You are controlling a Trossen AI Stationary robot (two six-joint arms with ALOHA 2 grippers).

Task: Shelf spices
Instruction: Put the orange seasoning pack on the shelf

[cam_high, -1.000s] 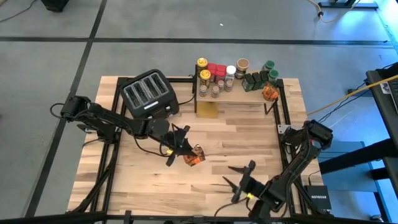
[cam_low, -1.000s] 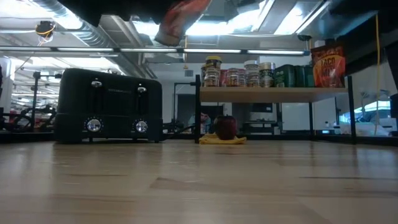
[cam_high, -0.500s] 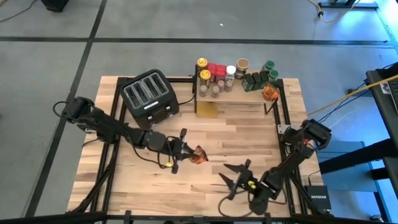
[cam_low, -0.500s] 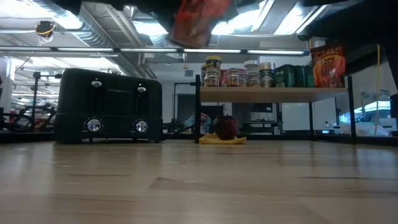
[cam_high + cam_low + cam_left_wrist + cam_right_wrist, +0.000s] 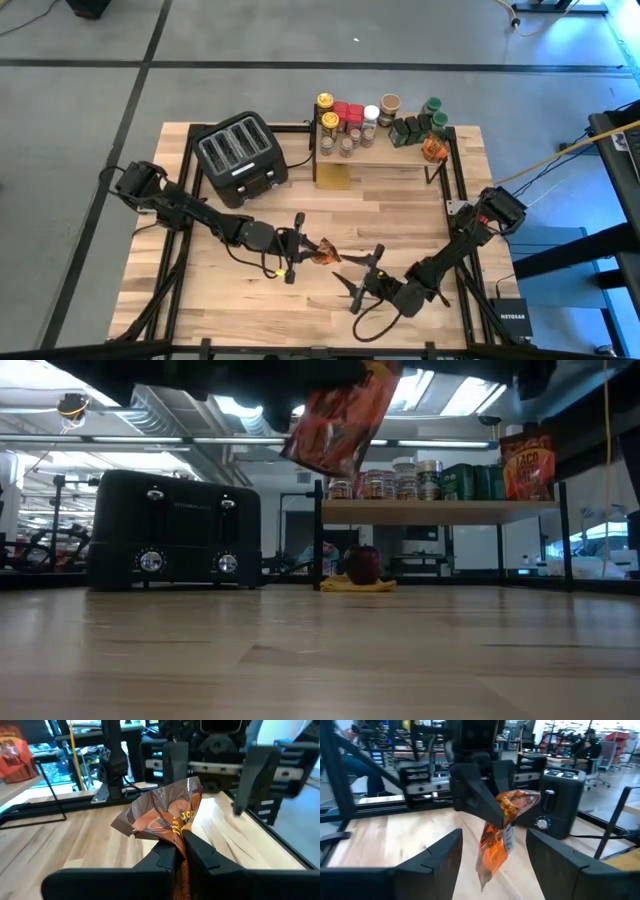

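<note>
An orange-brown foil packet (image 5: 323,251) hangs in the air over the middle of the table, with my left gripper (image 5: 306,246) shut on it. My right gripper (image 5: 358,278) stands open just to the packet's right, fingers level and pointing at it. In the right wrist view the packet (image 5: 497,837) shows between and beyond my two right fingers, apart from both. The shelf (image 5: 385,152) stands at the far edge, its plank crowded with spices (image 5: 375,120). One more packet (image 5: 432,150) sits at the shelf's right end. My left gripper pinches the packet's crumpled foil (image 5: 176,834) between its two fingers, partway along its length. The fingers lie about level and come from the table's left. The packet is lifted clear of the table, tilted, and its lower end (image 5: 484,872) hangs below the fingers.
A black four-slot toaster (image 5: 240,152) stands at the far left, beside the shelf. Under the shelf lie a yellow cloth (image 5: 334,177) and a red apple (image 5: 362,564). Black frame rails (image 5: 458,190) run along the table's sides. Bare wood (image 5: 200,290) lies near the front edge.
My left gripper has carried the packet a little toward the table's right and downward, rolling its wrist, so the packet now hangs lower and more tilted in the low view. My right gripper has swung toward the table's left, up to the packet, still open.
</note>
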